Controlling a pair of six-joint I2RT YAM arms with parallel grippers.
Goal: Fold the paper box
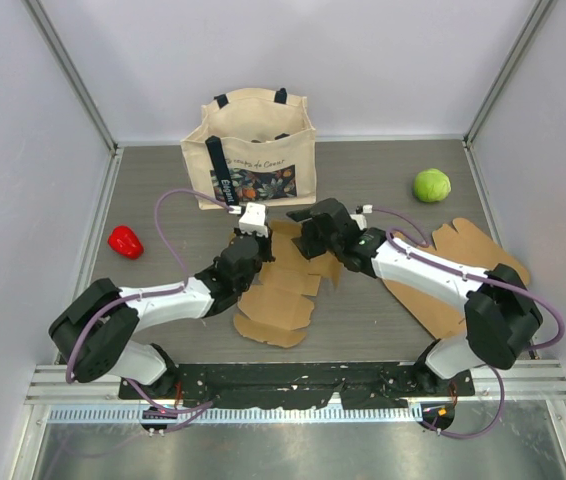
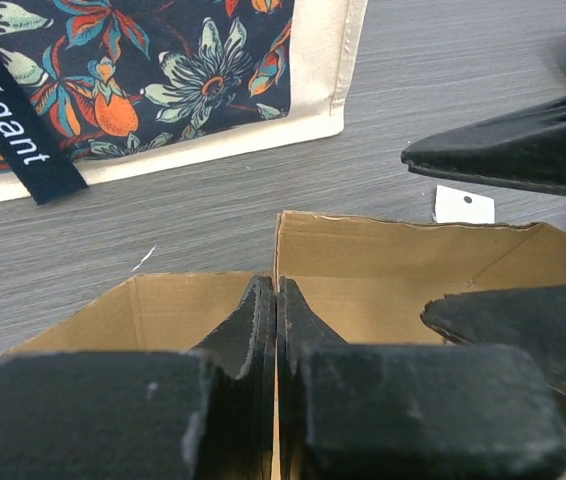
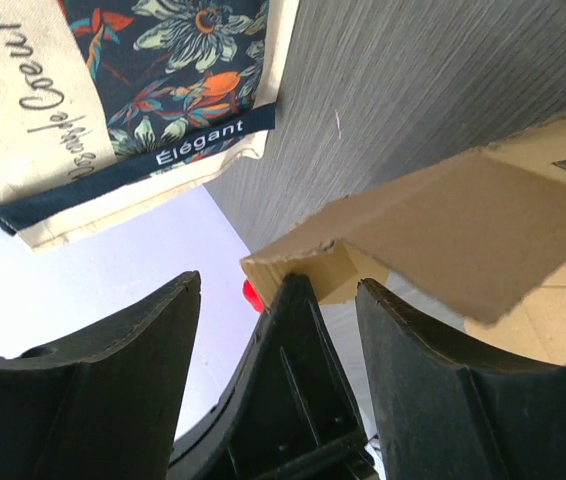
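From above, the paper box lies part-folded at the middle of the table, just in front of the tote bag at the far edge. The left gripper and right gripper meet over the box's far end. A green ball sits near the far right corner, a red object near the left edge, and a flat cardboard sheet by the right edge.

The left wrist view shows its fingers pressed together where two raised walls of the box meet; whether they pinch cardboard I cannot tell. The right gripper's fingers stand spread, one outside a wall and one inside.

In the right wrist view its fingers are wide apart, a raised flap just ahead
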